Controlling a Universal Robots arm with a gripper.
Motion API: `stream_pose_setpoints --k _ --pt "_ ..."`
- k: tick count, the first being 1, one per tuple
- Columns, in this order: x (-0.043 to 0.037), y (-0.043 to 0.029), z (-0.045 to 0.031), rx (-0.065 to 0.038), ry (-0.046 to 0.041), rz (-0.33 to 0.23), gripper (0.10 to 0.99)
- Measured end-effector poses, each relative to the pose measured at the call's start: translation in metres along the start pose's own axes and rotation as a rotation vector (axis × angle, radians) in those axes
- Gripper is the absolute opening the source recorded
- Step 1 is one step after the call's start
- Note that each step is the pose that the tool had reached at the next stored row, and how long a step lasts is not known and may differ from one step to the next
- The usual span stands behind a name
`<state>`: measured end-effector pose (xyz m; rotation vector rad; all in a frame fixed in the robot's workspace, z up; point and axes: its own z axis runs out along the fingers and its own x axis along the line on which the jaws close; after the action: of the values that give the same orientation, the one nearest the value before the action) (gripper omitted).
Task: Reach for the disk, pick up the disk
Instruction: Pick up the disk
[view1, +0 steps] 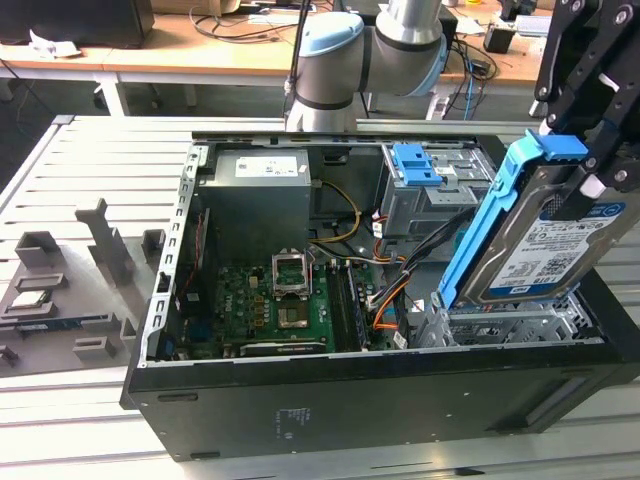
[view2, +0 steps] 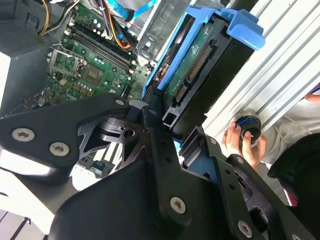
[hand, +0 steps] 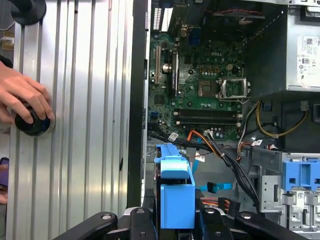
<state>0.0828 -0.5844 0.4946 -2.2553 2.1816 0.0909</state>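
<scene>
The disk (view1: 535, 245), a silver hard drive with a white-and-blue label in a bright blue carrier, is tilted up above the drive bay at the exterior view's right end of the open computer case (view1: 300, 400). My black gripper (view1: 597, 165) comes down from above and is shut on its upper end. In the second wrist view the disk (view2: 197, 65) extends away from the gripper (view2: 167, 120), its green circuit side showing. In the first wrist view the blue carrier of the disk (hand: 175, 187) sits between the fingers (hand: 142, 220) of the gripper (hand: 175, 222).
Inside the case lie a green motherboard (view1: 275, 300), a grey power supply (view1: 260, 195), loose cables (view1: 400, 270) and a blue latch on a metal cage (view1: 415, 165). A person's hand (hand: 22, 97) rests on a black knob on the slatted table (hand: 85, 100). A grey parts tray (view1: 60, 290) sits at the exterior view's left.
</scene>
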Motion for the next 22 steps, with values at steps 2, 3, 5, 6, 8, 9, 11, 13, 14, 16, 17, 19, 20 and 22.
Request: stream_pose_setpoints --k 2,3,5,6,8,9,11,13,14,16,17,19,20,22 --pt "0.0001 -0.0046 0.0 0.0 0.0 0.0 0.365" --pt "0.0002 -0.0064 0.0 0.0 0.0 0.0 0.365" --pt "0.0003 -0.0092 0.0 0.0 -0.0001 0.0 0.365" --pt "0.0003 -0.0106 0.0 0.0 -0.0001 0.0 0.365" --pt "0.0004 -0.0131 -0.0001 0.0 0.0 0.0 0.365" --pt "0.0005 -0.0143 -0.0001 0.0 0.0 0.0 0.365" --pt "0.0005 -0.0168 -0.0001 0.0 0.0 0.0 0.365" --pt "0.0006 -0.0192 -0.0001 0.0 0.0 0.0 0.365" --pt "0.0006 -0.0209 -0.0002 0.0 0.0 0.0 0.365" --pt "0.0007 -0.0229 -0.0002 0.0 0.0 0.0 0.365" --pt "0.0007 -0.0249 -0.0002 0.0 0.0 0.0 0.365" --pt "0.0008 -0.0273 -0.0002 0.0 -0.0001 0.0 0.365" --pt "0.0009 -0.0283 -0.0002 0.0 -0.0001 0.0 0.365" --pt "0.0009 -0.0301 -0.0003 0.0 -0.0001 0.0 0.365"
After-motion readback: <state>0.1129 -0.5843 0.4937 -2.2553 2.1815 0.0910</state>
